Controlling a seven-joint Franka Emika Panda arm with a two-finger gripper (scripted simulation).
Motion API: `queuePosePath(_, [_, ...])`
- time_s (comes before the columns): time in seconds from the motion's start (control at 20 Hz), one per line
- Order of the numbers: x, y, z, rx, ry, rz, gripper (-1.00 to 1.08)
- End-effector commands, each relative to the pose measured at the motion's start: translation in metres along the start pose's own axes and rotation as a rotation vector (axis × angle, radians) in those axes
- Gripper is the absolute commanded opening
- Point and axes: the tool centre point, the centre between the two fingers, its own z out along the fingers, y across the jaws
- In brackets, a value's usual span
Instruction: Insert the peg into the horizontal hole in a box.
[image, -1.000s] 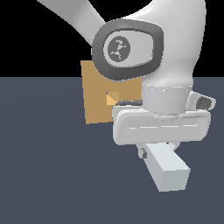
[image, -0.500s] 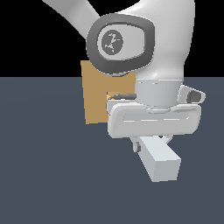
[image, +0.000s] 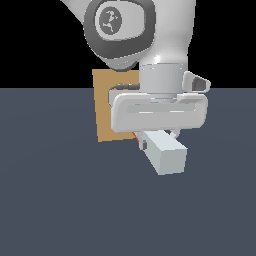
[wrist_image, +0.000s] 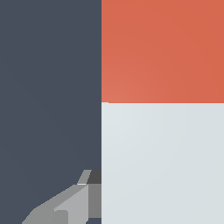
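Observation:
In the exterior view my gripper (image: 158, 141) is shut on the peg (image: 166, 153). The peg's pale grey-white end points toward the camera, and a sliver of its red-orange end shows beside the box. The tan box (image: 106, 114) stands upright behind the hand, toward the exterior view's left. The hand covers the middle of its face, so the hole is hidden. In the wrist view the peg (wrist_image: 162, 162) fills one side, pale below the red-orange part. One grey finger (wrist_image: 72, 205) presses against its side.
A dark slate-blue floor (image: 55, 200) spreads under everything. The arm's large white wrist and grey joint (image: 125, 25) loom over the box and block the view behind them.
The arm has carried the peg toward the exterior view's left and upward, closer to the box. The hand now covers the hole that showed earlier.

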Motion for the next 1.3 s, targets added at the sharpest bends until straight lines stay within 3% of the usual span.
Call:
queuePosePath(0.0, [0.008, -0.004, -0.013, -0.006, -0.002, -0.017, -1.00])
queuePosePath(0.4, [0.022, -0.013, -0.030, -0.006, -0.002, -0.046, -1.00])
queuePosePath(1.25, [0.026, -0.013, -0.031, -0.005, 0.000, -0.047, -1.00])
